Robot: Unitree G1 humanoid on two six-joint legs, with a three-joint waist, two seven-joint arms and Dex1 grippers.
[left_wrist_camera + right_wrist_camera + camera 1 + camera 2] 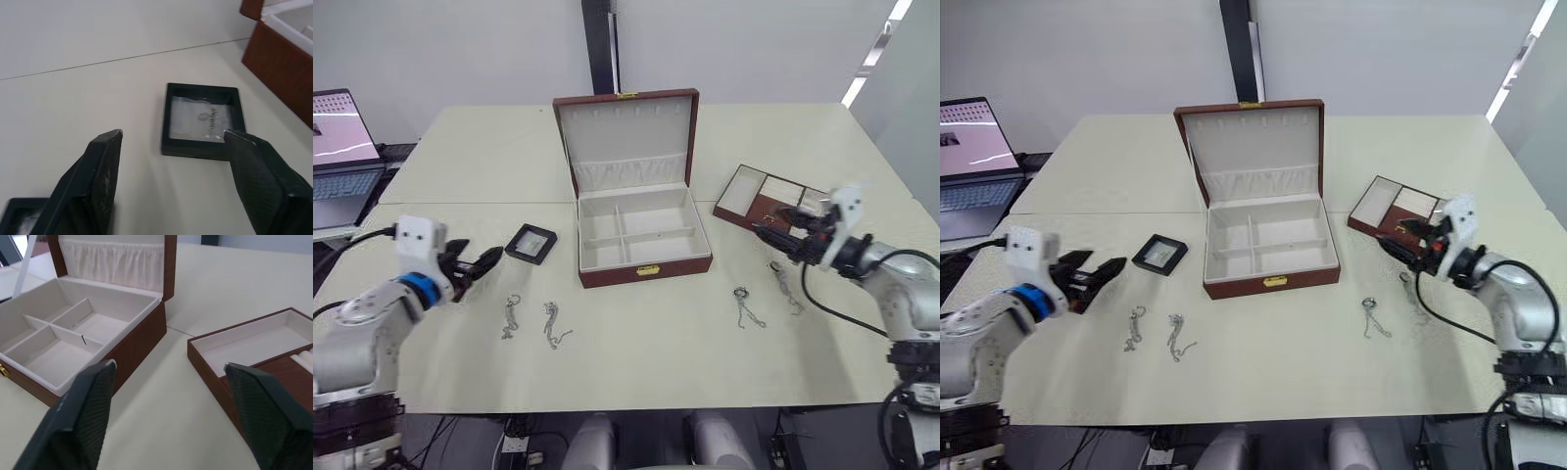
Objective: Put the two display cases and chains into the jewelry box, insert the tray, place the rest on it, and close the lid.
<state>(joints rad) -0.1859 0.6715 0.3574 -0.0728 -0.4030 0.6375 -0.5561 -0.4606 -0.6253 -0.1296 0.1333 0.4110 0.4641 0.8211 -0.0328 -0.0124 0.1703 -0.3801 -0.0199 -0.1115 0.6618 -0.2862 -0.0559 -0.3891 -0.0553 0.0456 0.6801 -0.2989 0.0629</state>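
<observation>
Resting mid-table, jewelry box [644, 242] with lid [627, 140] upright | tray [771, 199] toward right edge | left gripper [476, 266] spread wide near left edge, facing display case [530, 244] | right gripper [781, 235] spread wide beside tray | chains [551, 326] along front edge

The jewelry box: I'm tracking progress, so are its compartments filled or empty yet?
Empty. The jewelry box stands open, lid upright, and its cream compartments hold nothing.
</observation>
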